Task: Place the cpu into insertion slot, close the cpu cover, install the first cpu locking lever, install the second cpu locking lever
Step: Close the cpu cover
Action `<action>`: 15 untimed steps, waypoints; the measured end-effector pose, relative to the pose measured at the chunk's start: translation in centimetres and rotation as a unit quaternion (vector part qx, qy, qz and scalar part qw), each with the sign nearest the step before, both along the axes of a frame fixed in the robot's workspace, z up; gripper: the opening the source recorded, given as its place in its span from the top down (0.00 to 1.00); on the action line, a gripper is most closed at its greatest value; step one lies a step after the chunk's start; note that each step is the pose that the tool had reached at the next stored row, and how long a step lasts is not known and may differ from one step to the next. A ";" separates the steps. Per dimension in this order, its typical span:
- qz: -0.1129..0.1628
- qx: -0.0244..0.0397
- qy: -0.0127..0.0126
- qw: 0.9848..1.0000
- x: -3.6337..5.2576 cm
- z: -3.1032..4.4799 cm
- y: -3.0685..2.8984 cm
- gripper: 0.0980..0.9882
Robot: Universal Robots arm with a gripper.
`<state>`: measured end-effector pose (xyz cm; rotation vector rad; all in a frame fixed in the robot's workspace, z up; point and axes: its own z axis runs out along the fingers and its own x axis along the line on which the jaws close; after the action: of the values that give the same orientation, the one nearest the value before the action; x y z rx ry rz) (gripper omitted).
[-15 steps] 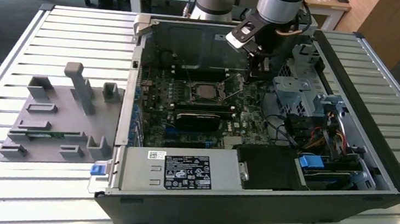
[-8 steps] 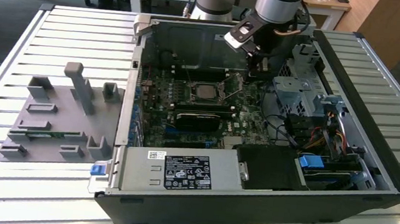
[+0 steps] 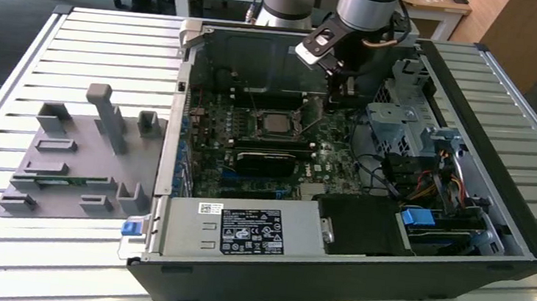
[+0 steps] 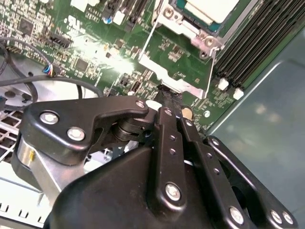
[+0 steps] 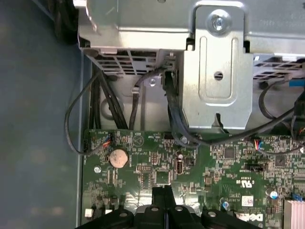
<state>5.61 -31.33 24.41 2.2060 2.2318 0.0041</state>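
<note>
The black fingers (image 4: 167, 129) are pressed together tip to tip, with nothing pinched between them; both wrist views show the seam closed. The gripper (image 4: 170, 98) has its tips right at the free edge of the cpu cover (image 4: 167, 78), a thin silver metal square plate with a large window cut through it. I cannot tell whether they touch the plate or sit just short of it. The cover looks swung open, tilted up off the socket, with green board visible through its window. Past its hinged side lies the cpu (image 4: 209, 9), a small flat square chip with a dull grey metallic top, already seated in the slot. In the exterior view the tips hang at about two o'clock from the chip.

Further out are the green printed circuit board (image 5: 157, 164), a round silver coin cell (image 5: 118, 157) and a bare steel drive cage (image 5: 214, 71). All sit inside the black tower case (image 3: 334, 290) on a slatted metal table (image 3: 102, 38). A grey moulded parts tray (image 3: 69, 168) lies at nine o'clock from the case.

The step in hand is probably closing the cover. To do it well, the shut tips should bear on the plate's solid outer bar, not the window. The push should follow the hinge's arc, not a straight line, so they do not slide onto the board or the chip's top.
</note>
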 end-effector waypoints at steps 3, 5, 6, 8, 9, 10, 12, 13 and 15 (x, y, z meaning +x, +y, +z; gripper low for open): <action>0.000 0.000 0.000 1.000 -0.37 0.00 -0.01 0.98; 0.000 0.000 0.000 1.000 -0.49 0.00 0.00 0.98; 0.000 0.000 0.000 1.000 -0.57 0.00 0.00 0.98; 0.000 0.000 0.000 1.000 -0.72 0.00 0.00 0.98; 0.000 0.000 0.000 1.000 -0.76 0.00 0.00 0.98; 0.000 0.000 0.000 1.000 -0.78 0.00 0.00 0.98; 0.000 0.000 0.000 1.000 -0.82 0.00 0.00 0.98; 0.000 0.000 0.000 1.000 -0.83 0.00 0.00 0.98; 0.000 0.000 0.000 1.000 -0.86 0.00 0.00 0.98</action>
<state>4.75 -31.33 24.42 2.2060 2.2318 0.0040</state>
